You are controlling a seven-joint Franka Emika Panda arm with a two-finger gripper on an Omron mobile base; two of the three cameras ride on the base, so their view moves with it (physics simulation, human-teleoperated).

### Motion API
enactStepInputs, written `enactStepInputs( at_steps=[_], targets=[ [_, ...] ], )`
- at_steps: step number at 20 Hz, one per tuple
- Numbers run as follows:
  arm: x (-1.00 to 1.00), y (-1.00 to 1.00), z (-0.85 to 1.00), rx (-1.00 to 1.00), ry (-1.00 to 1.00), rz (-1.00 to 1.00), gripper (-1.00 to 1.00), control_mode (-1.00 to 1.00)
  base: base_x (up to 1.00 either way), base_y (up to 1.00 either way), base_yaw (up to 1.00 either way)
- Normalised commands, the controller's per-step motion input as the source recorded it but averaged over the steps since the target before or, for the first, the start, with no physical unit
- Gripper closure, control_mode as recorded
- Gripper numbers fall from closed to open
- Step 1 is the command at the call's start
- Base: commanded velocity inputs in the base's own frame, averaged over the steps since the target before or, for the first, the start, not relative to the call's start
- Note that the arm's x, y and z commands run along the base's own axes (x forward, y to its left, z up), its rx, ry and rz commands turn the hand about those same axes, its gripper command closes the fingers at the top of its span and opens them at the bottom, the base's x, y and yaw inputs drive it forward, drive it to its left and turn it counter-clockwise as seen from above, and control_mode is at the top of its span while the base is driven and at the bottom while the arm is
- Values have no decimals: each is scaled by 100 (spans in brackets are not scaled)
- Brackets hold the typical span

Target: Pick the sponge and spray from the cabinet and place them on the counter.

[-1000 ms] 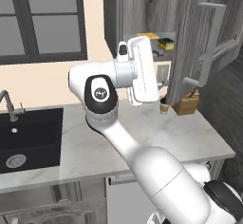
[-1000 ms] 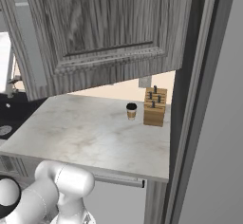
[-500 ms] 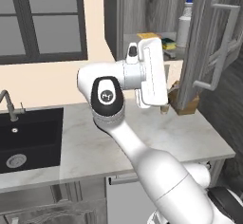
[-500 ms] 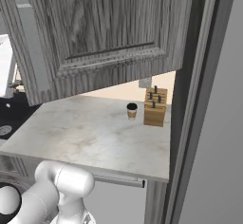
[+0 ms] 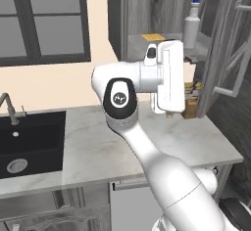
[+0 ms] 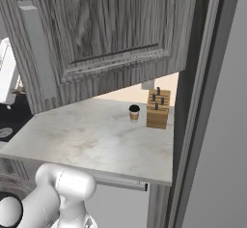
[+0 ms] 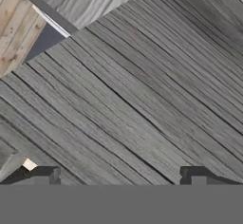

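The claw (image 7: 121, 173) is spread wide and empty, its two dark tips well apart against grey wood grain, so the hand faces the inner side of the cabinet's open door from close up. I judge this the push to open the cabinet door further: the spray (image 5: 191, 23) stands upright at about one o'clock from the hand, the sponge (image 5: 153, 37) is hidden behind the top of the hand, and nothing has reached the counter (image 5: 93, 142) yet. Next the hand must keep moving right to swing the door wider open
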Motion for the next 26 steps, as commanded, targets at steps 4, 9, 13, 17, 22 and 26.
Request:
enactStepInputs(
  at_steps=[4,9,13,17,22,26],
  targets=[
    [0,-51,-4,0,0,-9,-100,-100,0,0,0],
    [0,-51,-5,0,0,-8,-100,-100,0,0,0],
    [0,-53,-12,0,0,-7,-100,-100,0,0,0],
    [0,-56,-10,0,0,-6,-100,-100,0,0,0],
    [0,-55,-1,0,1,-6,-100,-100,0,0,0],
    [0,-54,0,-1,0,-5,-100,-100,0,0,0]
  ],
)
